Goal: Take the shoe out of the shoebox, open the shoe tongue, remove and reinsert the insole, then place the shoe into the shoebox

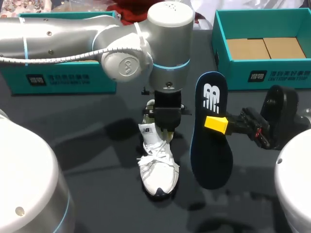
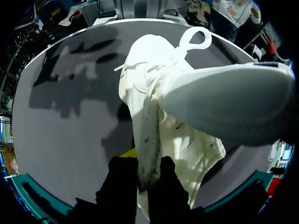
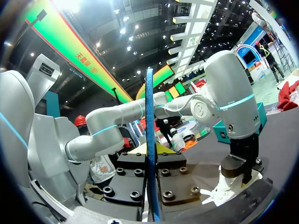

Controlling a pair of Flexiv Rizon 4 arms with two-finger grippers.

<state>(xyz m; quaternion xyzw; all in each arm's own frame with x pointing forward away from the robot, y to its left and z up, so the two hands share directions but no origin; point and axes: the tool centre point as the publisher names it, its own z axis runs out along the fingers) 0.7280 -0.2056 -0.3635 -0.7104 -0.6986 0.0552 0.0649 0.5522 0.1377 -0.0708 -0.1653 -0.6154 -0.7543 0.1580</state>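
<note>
Left gripper point(image 2: 148, 170) clamped white laced sneaker point(image 1: 156, 162) at collar; right gripper point(image 1: 216, 124) pinched dark blue foam insole point(image 1: 210, 155), best inserted toe-first.

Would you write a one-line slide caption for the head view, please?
Left jaws grip the white sneaker standing on the table; right jaws hold the navy insole beside it.

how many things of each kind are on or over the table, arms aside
shoe: 1
insole: 1
teal boxes: 2
total: 4
</note>
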